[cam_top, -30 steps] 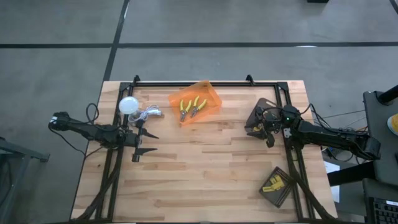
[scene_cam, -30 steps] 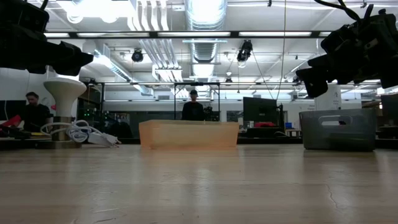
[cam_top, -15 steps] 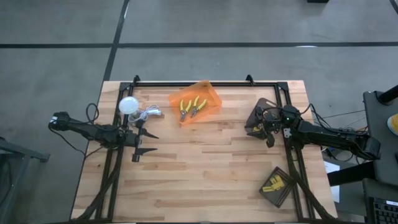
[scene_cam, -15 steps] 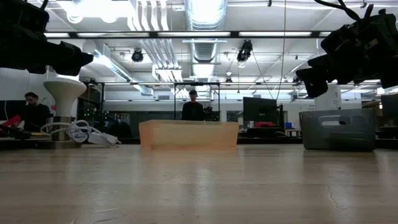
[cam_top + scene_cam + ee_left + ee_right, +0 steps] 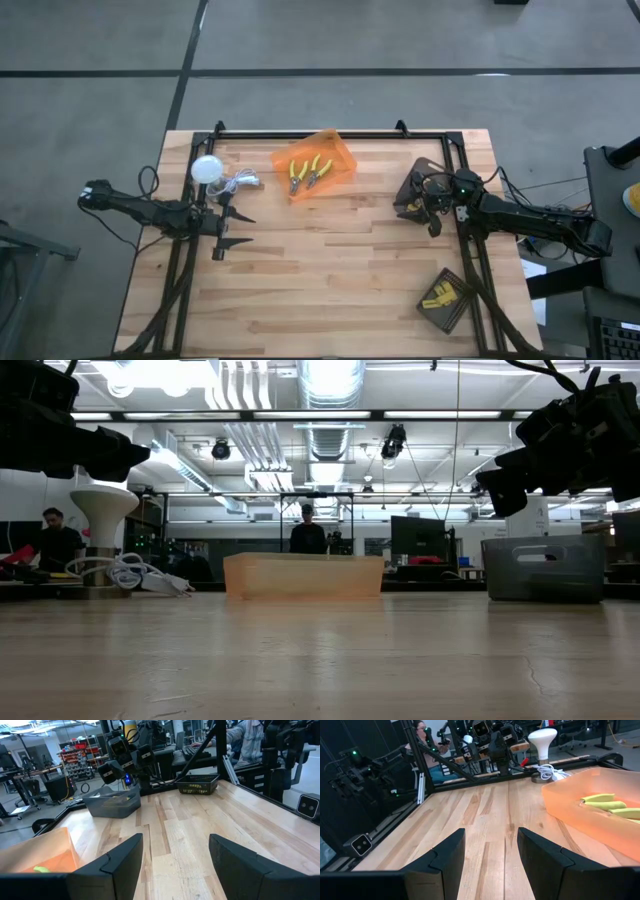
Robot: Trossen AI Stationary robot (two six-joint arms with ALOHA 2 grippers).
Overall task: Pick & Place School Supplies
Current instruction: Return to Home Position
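Two yellow-handled plier-like tools (image 5: 309, 173) lie inside a translucent orange bin (image 5: 342, 158) at the table's far middle; their handles (image 5: 602, 800) also show in the right wrist view. Flat yellow pieces (image 5: 437, 297) lie in a black mesh basket (image 5: 458, 312) near the right front corner. My left gripper (image 5: 245, 230) hovers open at the table's left, level, pointing right, nothing between its fingers (image 5: 125, 865). My right gripper (image 5: 410, 200) hovers open at the right, above a dark grey bin (image 5: 545, 568), pointing left, past the near side of the orange bin (image 5: 600, 820).
A white light bulb with a coiled cable (image 5: 207, 168) stands at the far left, close behind my left gripper. The grey bin (image 5: 112, 802) and mesh basket (image 5: 198, 784) stand along the right side. Bare wood (image 5: 330, 270) spans the middle and near part. People show in the room beyond.
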